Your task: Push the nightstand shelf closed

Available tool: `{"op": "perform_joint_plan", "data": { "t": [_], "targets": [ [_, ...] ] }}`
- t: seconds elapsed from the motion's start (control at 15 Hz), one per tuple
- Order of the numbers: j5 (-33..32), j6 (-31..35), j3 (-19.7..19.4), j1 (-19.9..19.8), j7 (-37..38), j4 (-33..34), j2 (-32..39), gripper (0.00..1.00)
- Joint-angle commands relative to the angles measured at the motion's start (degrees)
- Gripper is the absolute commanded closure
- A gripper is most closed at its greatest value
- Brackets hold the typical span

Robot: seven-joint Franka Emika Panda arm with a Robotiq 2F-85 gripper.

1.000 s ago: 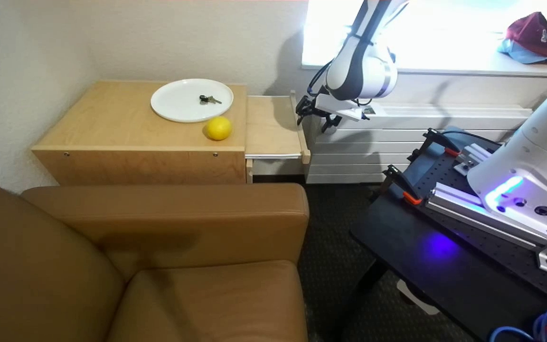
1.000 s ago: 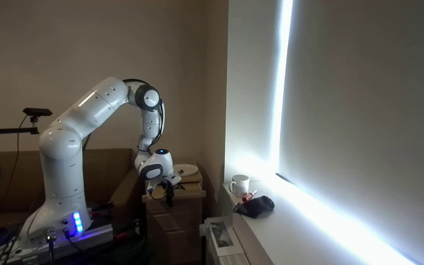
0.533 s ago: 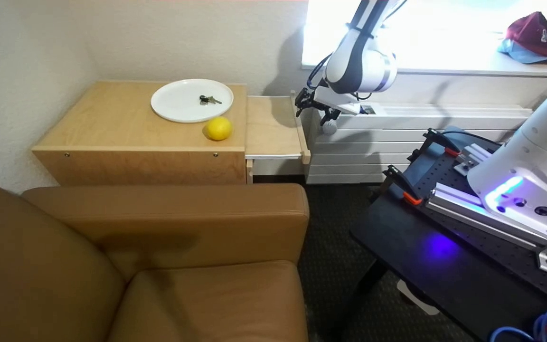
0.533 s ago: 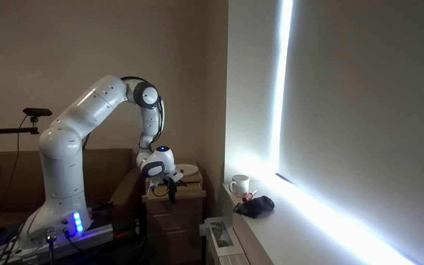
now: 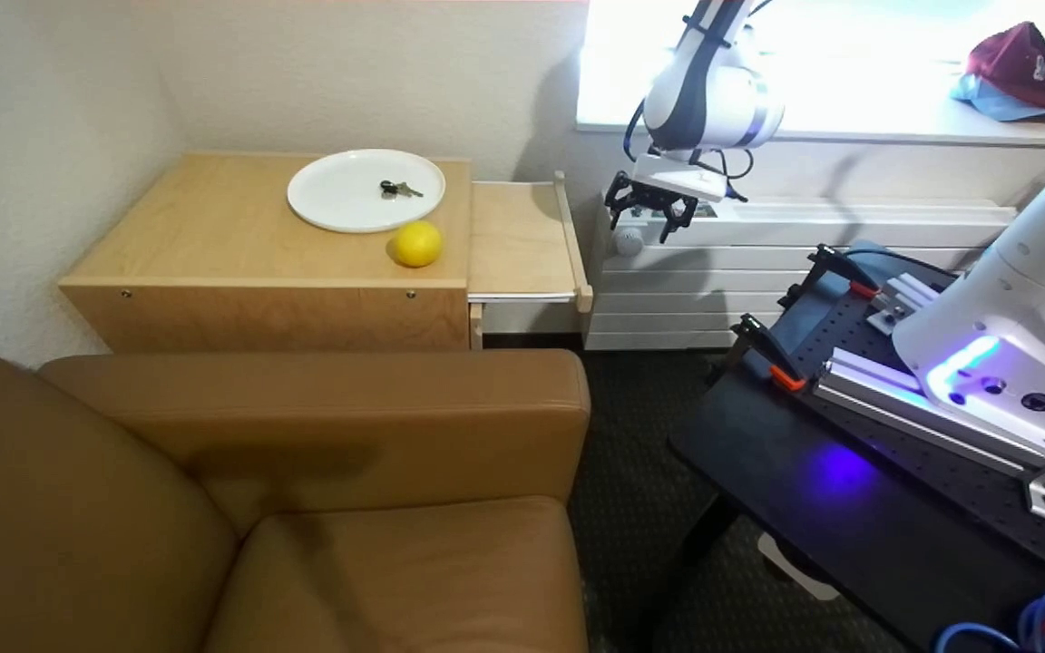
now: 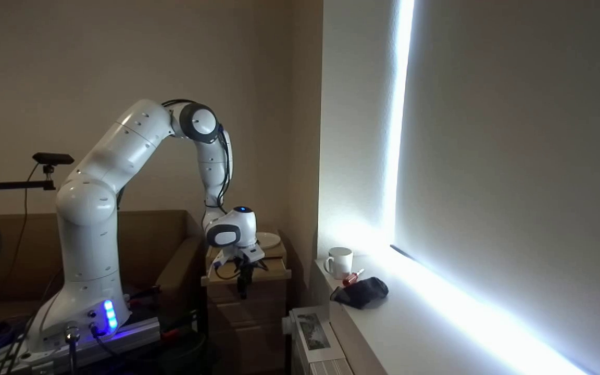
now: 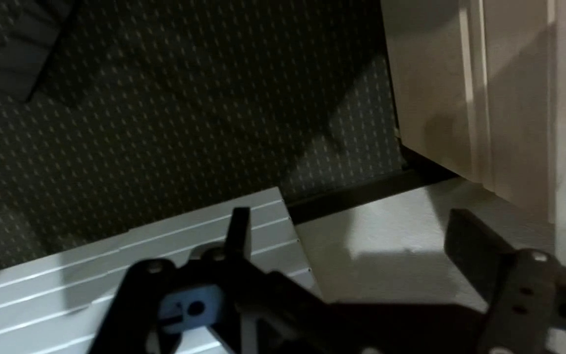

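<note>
Arm (image 6: 123, 148) bent in a high arch, gripper (image 5: 639, 231) pointing down. Jaws spread wide, holding nothing. Shelf (image 5: 515, 240) sticks out, just beside jaws; nightstand (image 5: 241, 222) beyond it.

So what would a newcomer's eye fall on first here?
Probably the yellow round object on the nightstand, beside the white plate holding keys. Then the nightstand shelf, jutting out, with the open end effector beyond its outer edge. In an exterior view, a glaring light strip rises from the windowsill.
</note>
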Motion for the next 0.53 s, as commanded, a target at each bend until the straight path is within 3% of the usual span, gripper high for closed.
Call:
{"op": "perform_joint_plan", "data": {
  "t": [0.0, 0.33, 0.47],
  "targets": [
    [2.16, -0.85, -0.29, 0.61, -1.39, 0.21, 0.19, 0.00],
    [3.12, 0.34, -0.87, 1.98, -0.48, 3.08, 3.88, 0.00],
    [3.98, 1.87, 1.14, 1.52, -0.42, 4.28, 6.07, 0.00]
  ]
}}
